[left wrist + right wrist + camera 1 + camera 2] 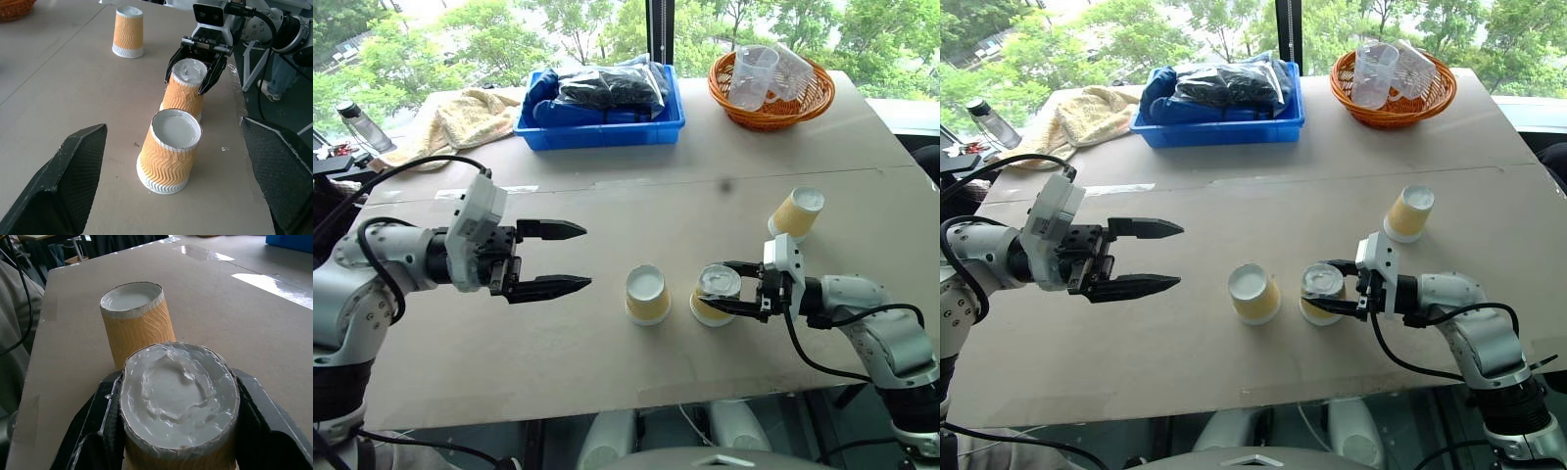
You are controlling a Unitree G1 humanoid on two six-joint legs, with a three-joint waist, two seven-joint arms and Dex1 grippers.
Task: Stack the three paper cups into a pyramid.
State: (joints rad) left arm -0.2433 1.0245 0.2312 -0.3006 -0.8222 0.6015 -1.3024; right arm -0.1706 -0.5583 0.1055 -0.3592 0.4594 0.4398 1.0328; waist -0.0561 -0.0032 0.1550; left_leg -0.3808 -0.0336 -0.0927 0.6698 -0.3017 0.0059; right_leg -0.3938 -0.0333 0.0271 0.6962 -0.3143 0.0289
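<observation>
Three cups upside down on the table (607,372). Right gripper (736,292) clamps the middle cup (713,297) near the lower centre, set back from the front table edge. Second cup (647,295) stands just left of it, apart, free. Third cup (796,213) sits upper right, well apart. Left gripper (570,258) hovers wide open, empty, at left centre; bare tabletop between it and the cups. The gripped cup's sides are partly hidden by the fingers.
</observation>
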